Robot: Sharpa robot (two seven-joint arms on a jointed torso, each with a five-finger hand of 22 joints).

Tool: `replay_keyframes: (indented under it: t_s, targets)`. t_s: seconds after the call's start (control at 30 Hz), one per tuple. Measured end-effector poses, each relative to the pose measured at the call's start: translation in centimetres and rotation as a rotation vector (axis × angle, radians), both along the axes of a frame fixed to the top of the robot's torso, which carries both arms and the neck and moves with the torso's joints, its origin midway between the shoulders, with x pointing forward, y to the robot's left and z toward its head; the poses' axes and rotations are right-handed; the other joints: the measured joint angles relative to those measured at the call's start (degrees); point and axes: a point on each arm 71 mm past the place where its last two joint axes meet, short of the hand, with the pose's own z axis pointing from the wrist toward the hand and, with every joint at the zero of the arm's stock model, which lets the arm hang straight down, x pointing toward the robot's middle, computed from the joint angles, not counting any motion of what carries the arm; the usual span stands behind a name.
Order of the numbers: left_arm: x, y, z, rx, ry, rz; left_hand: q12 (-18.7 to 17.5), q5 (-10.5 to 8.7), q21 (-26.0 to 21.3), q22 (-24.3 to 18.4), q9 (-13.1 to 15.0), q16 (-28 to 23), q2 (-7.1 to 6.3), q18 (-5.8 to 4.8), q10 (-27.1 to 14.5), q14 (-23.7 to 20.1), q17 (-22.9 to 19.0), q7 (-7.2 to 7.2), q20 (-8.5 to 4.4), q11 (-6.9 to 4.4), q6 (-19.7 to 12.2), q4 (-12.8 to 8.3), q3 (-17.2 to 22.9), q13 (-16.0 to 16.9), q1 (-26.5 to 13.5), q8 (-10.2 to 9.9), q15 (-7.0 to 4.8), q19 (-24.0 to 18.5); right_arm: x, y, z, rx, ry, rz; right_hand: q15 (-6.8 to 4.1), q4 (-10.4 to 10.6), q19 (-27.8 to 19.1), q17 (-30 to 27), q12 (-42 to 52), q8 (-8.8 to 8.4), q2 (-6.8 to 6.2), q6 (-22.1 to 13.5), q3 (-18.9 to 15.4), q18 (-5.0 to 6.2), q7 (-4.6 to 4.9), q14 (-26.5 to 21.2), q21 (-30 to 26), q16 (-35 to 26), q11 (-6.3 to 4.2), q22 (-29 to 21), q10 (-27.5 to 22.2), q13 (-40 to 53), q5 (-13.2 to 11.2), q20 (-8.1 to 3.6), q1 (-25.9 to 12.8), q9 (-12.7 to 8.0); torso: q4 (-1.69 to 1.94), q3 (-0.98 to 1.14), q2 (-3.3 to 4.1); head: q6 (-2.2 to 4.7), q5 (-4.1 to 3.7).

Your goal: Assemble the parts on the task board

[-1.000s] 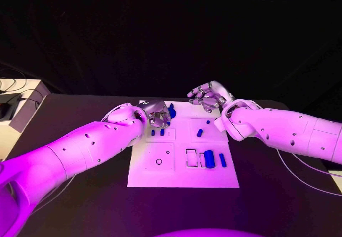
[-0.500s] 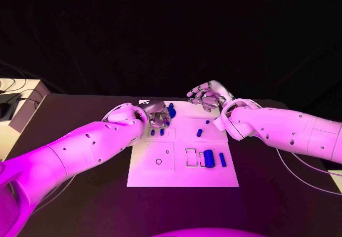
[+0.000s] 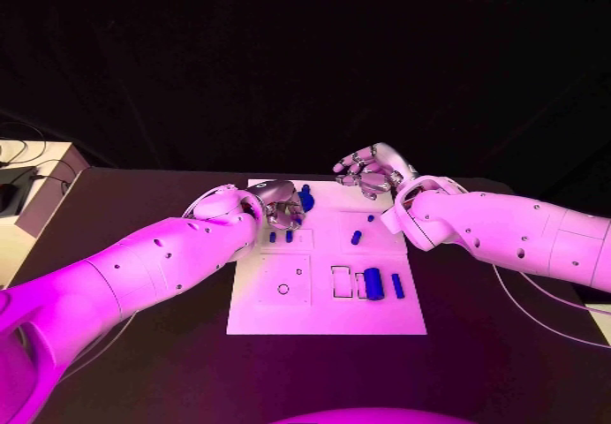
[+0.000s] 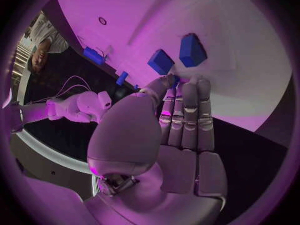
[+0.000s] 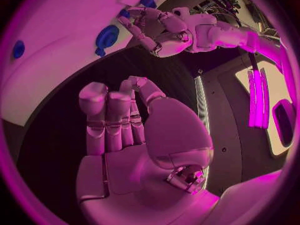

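The white task board [image 3: 326,309] lies in the middle of the table. My left hand [image 3: 279,201] is bent down over its far left part, fingertips [image 4: 187,85] on the board. Thumb and finger meet on a small blue part [image 4: 177,79]. Two blue blocks [image 4: 161,61] [image 4: 192,50] lie just past the fingertips. A round blue part [image 3: 307,199] stands beside that hand. My right hand [image 3: 369,173] hovers over the board's far edge, fingers loosely bent, holding nothing. The right wrist view shows the round blue part [image 5: 107,36] next to the left hand [image 5: 159,27].
More blue parts lie on the board: a small one mid-board [image 3: 358,237] and a large block with a bar beside it at the near right [image 3: 374,284]. Outlined slots mark the near left [image 3: 284,289]. A pale box [image 3: 32,190] stands at the table's left edge.
The left hand has stayed almost still over the far left of the board. The right hand holds its place.
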Motion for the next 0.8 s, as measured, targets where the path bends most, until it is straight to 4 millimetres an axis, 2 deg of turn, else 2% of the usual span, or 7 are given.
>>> replay_keyframes:
  t_s: [0.43,0.57,0.67,0.8]
  targets:
    - [-0.03,-0.04,-0.02,-0.004,0.001,0.004,-0.04,0.00,0.55,1.07,-0.01,0.79,0.00,-0.01,1.25,0.49,0.03,-0.11,-0.01,-0.41,0.51,-0.40,0.40,0.00,0.00,0.00,-0.47,0.45,0.05,0.07,0.12,0.000,-0.002,0.001,0.00,0.00,0.00,0.00,0.20,0.00,0.00,0.01,0.00,0.00,-0.02,0.00,0.00,0.00,-0.04,-0.01,-0.05,-0.14,0.00,0.00,0.00,0.11,0.03,-0.03,-0.05,0.02,-0.12]
    - [-0.02,0.05,0.02,-0.010,-0.003,0.008,-0.35,0.00,1.56,1.81,0.00,0.89,1.01,0.49,2.93,1.36,0.11,0.13,-0.40,-0.65,1.28,-1.53,1.53,0.00,1.01,0.00,-0.94,0.86,0.06,0.06,0.14,0.000,-0.003,0.001,0.00,0.00,0.00,0.00,0.20,0.00,0.00,0.01,0.00,0.00,-0.02,0.00,0.00,0.00,-0.04,0.04,-0.05,-0.13,0.00,0.00,0.00,0.11,0.04,-0.05,-0.08,0.02,-0.12]
    - [-0.01,0.14,0.06,-0.019,-0.008,0.012,-0.99,-0.08,2.55,2.82,0.08,0.89,0.79,0.99,4.43,2.24,0.27,0.11,-0.50,-0.91,1.95,-2.67,3.02,0.00,1.26,0.00,-1.20,1.15,0.07,0.05,0.14,0.000,-0.003,0.001,0.00,0.00,0.00,0.01,0.20,0.00,0.00,0.02,0.00,0.00,-0.02,0.00,0.00,0.00,-0.04,0.04,-0.05,-0.13,0.00,0.00,0.00,0.11,0.07,-0.07,-0.10,0.00,-0.12]
    - [0.01,0.32,0.19,-0.038,-0.019,0.016,-1.56,-0.19,3.92,3.94,0.14,0.82,0.76,1.09,6.20,4.12,0.64,-0.04,-0.80,-1.22,3.73,-3.82,5.26,-0.01,1.40,0.00,-1.60,1.68,0.07,0.04,0.14,0.000,-0.003,0.001,0.00,0.00,0.00,0.01,0.20,0.00,0.00,0.02,0.00,0.00,-0.03,0.00,0.00,0.00,-0.04,0.04,-0.04,-0.13,0.00,0.00,0.00,0.11,0.07,-0.10,-0.13,0.01,-0.07]
